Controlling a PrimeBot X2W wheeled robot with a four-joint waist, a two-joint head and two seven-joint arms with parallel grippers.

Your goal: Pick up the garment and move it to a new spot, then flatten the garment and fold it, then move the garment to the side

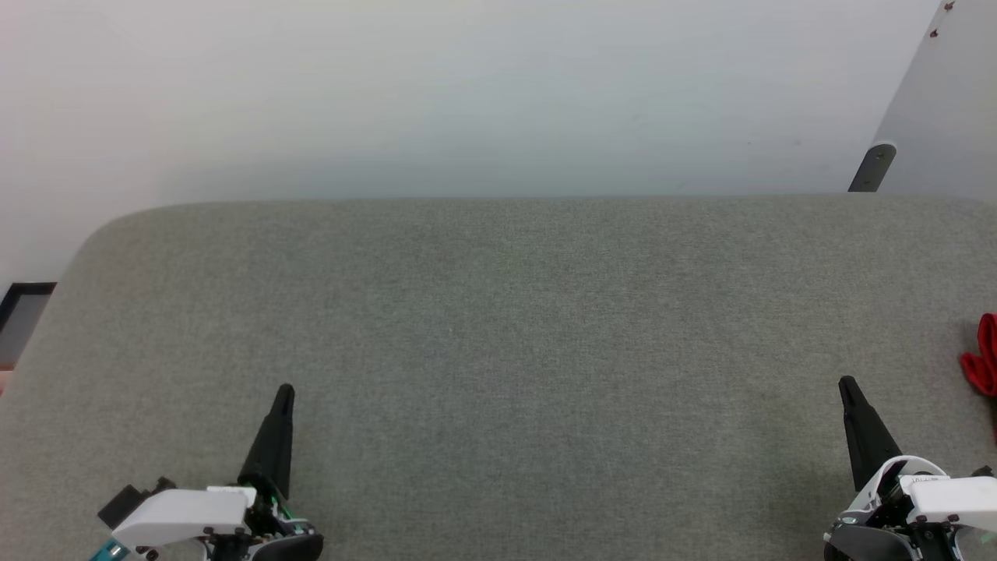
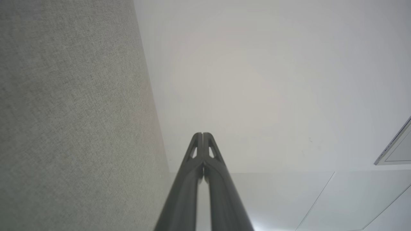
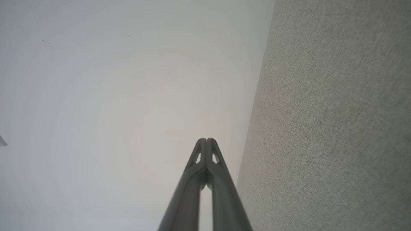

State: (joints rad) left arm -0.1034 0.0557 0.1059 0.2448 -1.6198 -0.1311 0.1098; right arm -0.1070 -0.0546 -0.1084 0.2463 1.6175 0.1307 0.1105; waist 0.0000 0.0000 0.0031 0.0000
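Edge of the red garment (image 1: pixel 983 365) showed at three o'clock on the grey surface (image 1: pixel 498 312); left gripper (image 1: pixel 285 389) at seven, right gripper (image 1: pixel 846 383) at five, both closed, empty.

left gripper (image 1: pixel 284 391): low at the near left, dark fingers pressed together, holding nothing
right gripper (image 1: pixel 847 384): low at the near right, fingers together, holding nothing
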